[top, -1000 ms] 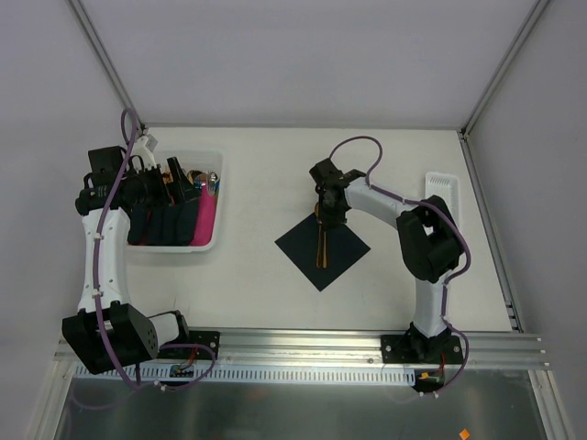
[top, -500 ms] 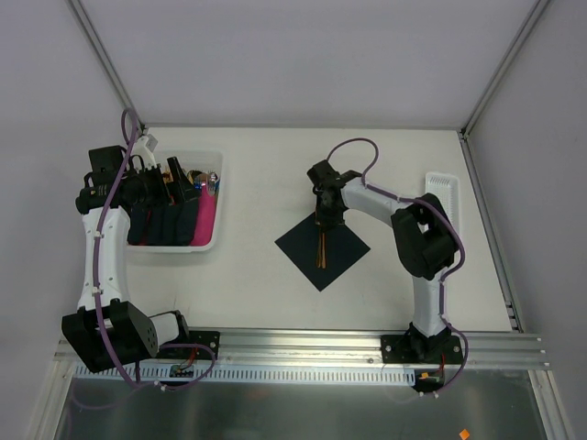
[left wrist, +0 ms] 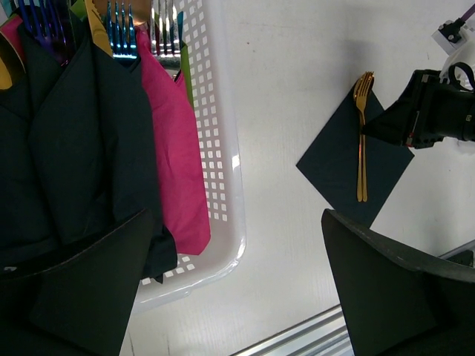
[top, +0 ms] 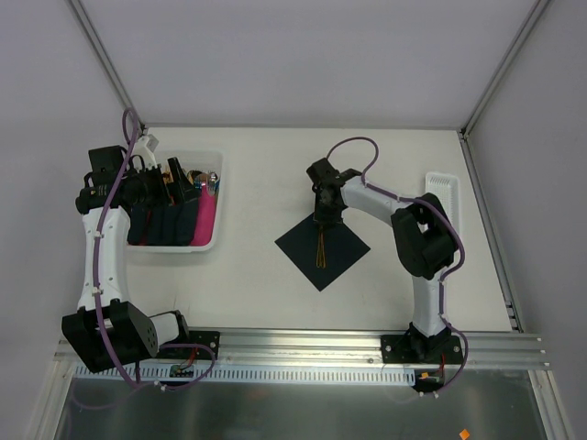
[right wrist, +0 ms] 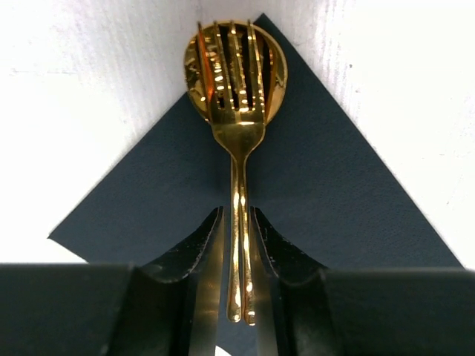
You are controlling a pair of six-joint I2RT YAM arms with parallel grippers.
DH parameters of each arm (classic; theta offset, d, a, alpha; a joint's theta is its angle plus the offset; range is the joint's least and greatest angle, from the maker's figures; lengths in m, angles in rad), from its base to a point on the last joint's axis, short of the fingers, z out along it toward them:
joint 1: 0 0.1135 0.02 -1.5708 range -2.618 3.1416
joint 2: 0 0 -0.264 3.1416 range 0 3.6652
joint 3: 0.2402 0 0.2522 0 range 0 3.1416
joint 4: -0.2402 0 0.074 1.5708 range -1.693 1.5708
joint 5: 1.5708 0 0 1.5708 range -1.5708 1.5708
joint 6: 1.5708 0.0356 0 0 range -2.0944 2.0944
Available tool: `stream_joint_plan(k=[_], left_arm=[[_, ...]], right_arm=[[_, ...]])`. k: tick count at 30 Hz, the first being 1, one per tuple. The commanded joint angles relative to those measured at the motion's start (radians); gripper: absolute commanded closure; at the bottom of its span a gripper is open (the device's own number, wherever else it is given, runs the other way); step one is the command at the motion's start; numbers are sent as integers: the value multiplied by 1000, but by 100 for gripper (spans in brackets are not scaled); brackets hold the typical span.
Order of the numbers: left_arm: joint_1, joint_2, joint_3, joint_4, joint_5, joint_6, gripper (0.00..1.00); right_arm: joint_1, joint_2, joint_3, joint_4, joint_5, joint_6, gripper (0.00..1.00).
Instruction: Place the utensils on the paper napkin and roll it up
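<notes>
The paper napkin (top: 335, 261) (right wrist: 334, 208) (left wrist: 338, 167) lies flat as a diamond on the table's middle. Two gold utensils (top: 321, 247) (left wrist: 361, 159), a fork (right wrist: 237, 111) stacked on a spoon, rest along its diagonal. My right gripper (top: 324, 215) (right wrist: 239, 222) is low over their handles, jaws slightly parted with a thin gap on each side of the handles, open. My left gripper (top: 179, 183) (left wrist: 237, 297) hovers wide open above the white bin (top: 174, 247), holding nothing.
The white bin (left wrist: 215, 148) at the left holds folded dark napkins (left wrist: 67, 148), a bright pink napkin (left wrist: 174, 148) and coloured cutlery (left wrist: 122, 37). A small white tray (top: 440, 188) sits at the table's right edge.
My right gripper's jaws have parted from the gold handles, letting the utensils lie on the napkin. The left arm has not moved.
</notes>
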Motion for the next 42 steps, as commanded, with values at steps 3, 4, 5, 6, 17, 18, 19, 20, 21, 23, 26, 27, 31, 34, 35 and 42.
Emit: stream_joint_plan(k=[3, 4, 5, 6, 17, 18, 19, 20, 21, 23, 26, 27, 31, 34, 35, 42], left_arm=[[11, -76, 23, 13, 101, 144, 1], [10, -91, 17, 16, 159, 179, 1], [5, -104, 7, 15, 181, 249, 1], [1, -127, 2, 15, 198, 286, 1], [-702, -115, -105, 27, -69, 537, 35], [-749, -60, -105, 44, -105, 535, 39], [-795, -34, -105, 57, -119, 534, 42], [-840, -11, -108, 76, -136, 534, 45], [-924, 37, -119, 96, -147, 546, 48], [-1004, 74, -150, 166, -167, 590, 55], [-1121, 132, -209, 293, -155, 671, 63], [-1156, 161, -223, 327, -146, 689, 64], [-1223, 276, -234, 427, -133, 755, 72], [-1277, 361, -216, 476, -136, 773, 73], [-1291, 393, -208, 502, -153, 784, 73], [-1348, 508, -161, 536, -178, 799, 77]], right_arm=[[5, -138, 48, -6, -23, 25, 76], [4, -162, 48, -6, -29, 23, 76], [-1, -191, 47, -8, -29, 16, 74], [-6, -219, 45, -6, -32, 8, 72], [-264, -729, -269, -8, -241, -139, 66], [-292, -768, -300, -13, -253, -144, 66], [-318, -805, -329, -16, -287, -159, 66], [-372, -842, -355, -29, -304, -167, 65], [-395, -901, -402, -37, -314, -173, 65], [-452, -958, -444, -58, -341, -188, 65], [-499, -1038, -511, -71, -374, -193, 64], [-507, -1052, -525, -69, -380, -196, 64], [-539, -1072, -565, -69, -408, -202, 64], [-558, -1063, -573, -66, -431, -208, 64], [-564, -1057, -571, -68, -431, -211, 64], [-590, -1029, -578, -57, -474, -238, 64]])
